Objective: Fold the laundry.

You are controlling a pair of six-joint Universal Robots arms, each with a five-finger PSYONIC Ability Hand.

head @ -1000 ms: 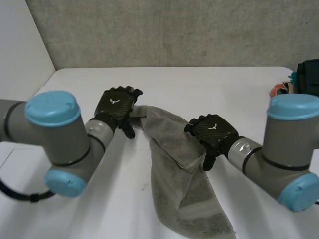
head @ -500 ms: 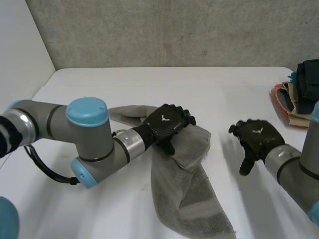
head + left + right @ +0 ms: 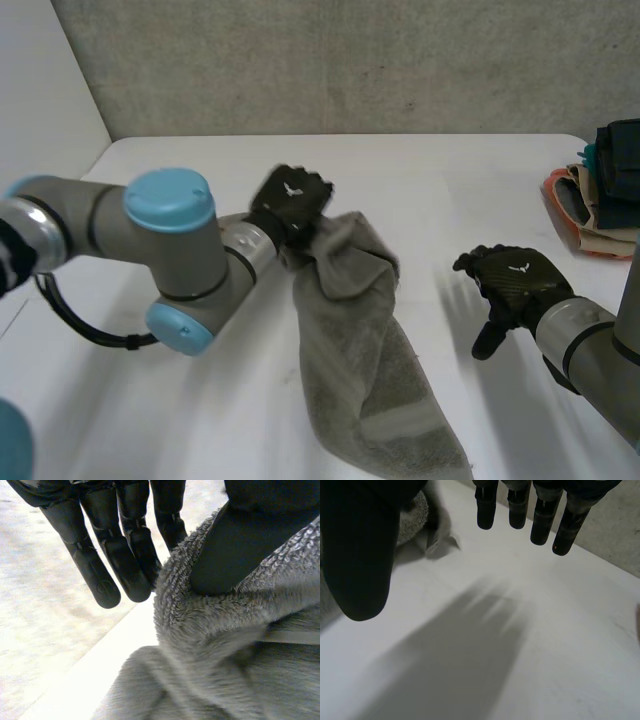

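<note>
Head view, left hand [image 3: 290, 200] clamping towel [image 3: 355, 340] at top edge, right hand [image 3: 515, 280] released over table [image 3: 430, 180], well apart.

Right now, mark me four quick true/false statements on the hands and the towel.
1. The left hand grips the grey towel at one end. True.
2. The right hand is on the towel too. False: it is open over the bare table, apart from the towel.
3. The towel lies flat and neatly folded. False: it is bunched at the left hand and trails crumpled toward the robot.
4. A pile of clothes sits beyond the right hand. True.
</note>
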